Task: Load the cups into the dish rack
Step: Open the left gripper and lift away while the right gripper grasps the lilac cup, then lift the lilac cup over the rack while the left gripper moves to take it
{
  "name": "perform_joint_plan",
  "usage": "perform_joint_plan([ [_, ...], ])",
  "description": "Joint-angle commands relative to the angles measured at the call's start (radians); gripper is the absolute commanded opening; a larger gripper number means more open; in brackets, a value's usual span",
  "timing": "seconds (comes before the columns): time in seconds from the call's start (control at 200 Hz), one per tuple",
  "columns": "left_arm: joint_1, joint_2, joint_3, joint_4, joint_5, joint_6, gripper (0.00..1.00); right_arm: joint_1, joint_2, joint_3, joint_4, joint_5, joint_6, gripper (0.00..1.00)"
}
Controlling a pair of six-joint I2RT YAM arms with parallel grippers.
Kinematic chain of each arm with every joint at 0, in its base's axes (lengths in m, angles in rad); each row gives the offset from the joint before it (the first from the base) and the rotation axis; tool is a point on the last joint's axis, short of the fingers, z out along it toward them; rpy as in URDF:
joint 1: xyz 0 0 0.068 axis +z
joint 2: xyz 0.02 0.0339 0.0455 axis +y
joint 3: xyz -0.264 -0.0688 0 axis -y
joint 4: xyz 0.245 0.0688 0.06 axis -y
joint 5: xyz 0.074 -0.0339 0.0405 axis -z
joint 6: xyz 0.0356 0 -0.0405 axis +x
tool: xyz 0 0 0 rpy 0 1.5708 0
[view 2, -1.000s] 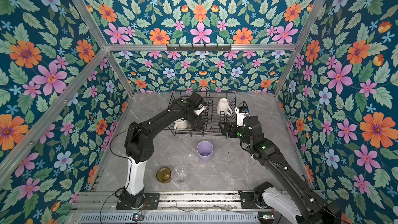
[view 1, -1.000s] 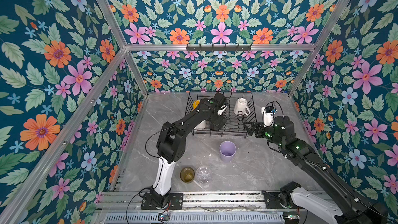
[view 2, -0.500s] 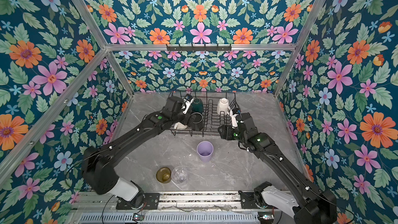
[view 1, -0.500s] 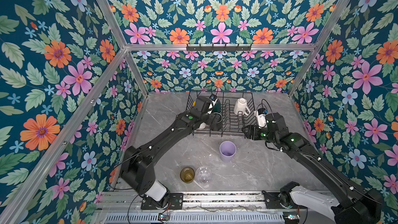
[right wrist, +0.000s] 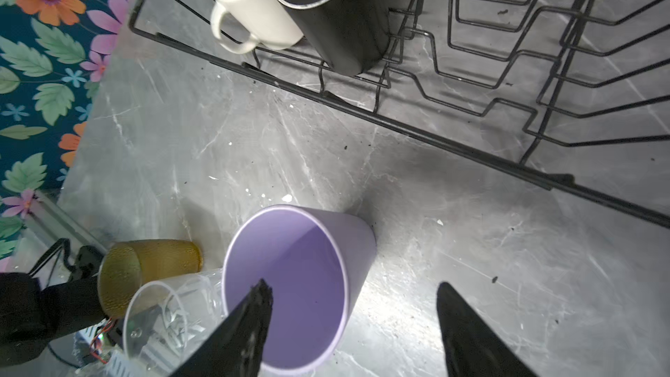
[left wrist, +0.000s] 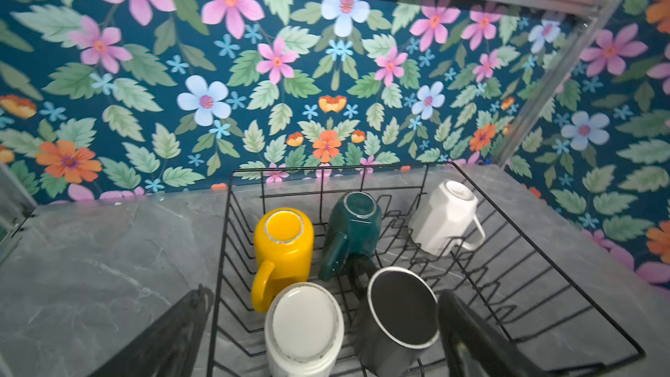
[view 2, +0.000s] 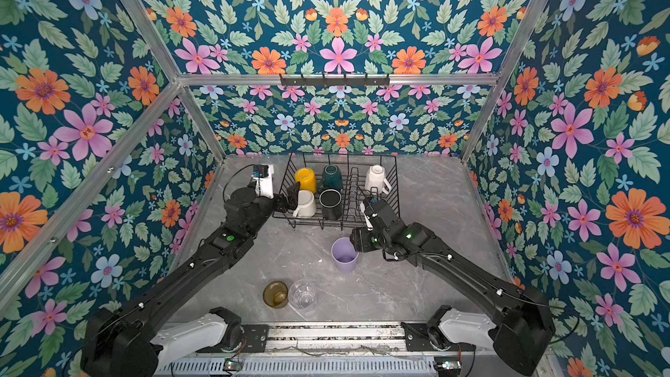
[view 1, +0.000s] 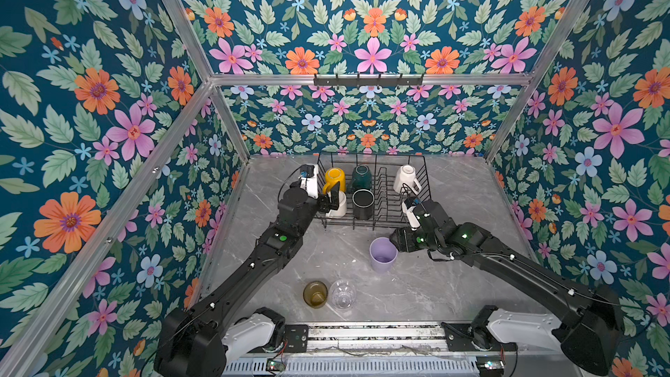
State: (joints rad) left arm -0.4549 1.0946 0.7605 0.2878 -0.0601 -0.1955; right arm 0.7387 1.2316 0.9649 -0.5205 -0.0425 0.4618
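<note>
Pinching wall of lilac tumbler, upright on counter, between part-open right fingers: one inside mouth, other outside, no clamp yet. Close squarely, lift straight, dodge clear glass beside inner finger. Carry to dish rack beyond fingertips. Mind wide left fingers by cream mug.

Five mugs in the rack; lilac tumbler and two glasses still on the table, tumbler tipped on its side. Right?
Not the last bit: the lilac tumbler stands upright, mouth up, as the right wrist view shows. Five mugs are in the dish rack; tumbler and both glasses are on the table.
</note>
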Motion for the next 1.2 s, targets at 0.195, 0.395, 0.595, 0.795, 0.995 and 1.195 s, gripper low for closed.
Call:
perform_joint_plan([
  [0.195, 0.053, -0.036, -0.039, 0.118, 0.091, -0.107, 1.00, 0.050, 0.158, 0.031, 0.020, 0.018, 0.024, 0.64],
  [0.395, 0.056, -0.050, -0.056, 0.117, 0.093, -0.105, 1.00, 0.056, 0.225, 0.056, -0.006, 0.069, 0.017, 0.43],
  [0.595, 0.059, -0.059, -0.066, 0.123, 0.096, -0.109, 1.00, 0.056, 0.213, 0.064, -0.026, 0.087, -0.005, 0.13],
  [0.795, 0.060, -0.058, -0.067, 0.146, 0.124, -0.125, 1.00, 0.054, 0.137, 0.063, -0.044, 0.074, -0.005, 0.00],
  [0.995, 0.060, -0.074, -0.105, 0.285, 0.331, -0.122, 1.00, -0.039, -0.012, 0.013, 0.069, -0.130, 0.041, 0.00],
  [1.195, 0.060, -0.064, -0.146, 0.506, 0.682, -0.158, 1.00, -0.268, -0.159, -0.125, 0.339, -0.439, 0.194, 0.00],
])
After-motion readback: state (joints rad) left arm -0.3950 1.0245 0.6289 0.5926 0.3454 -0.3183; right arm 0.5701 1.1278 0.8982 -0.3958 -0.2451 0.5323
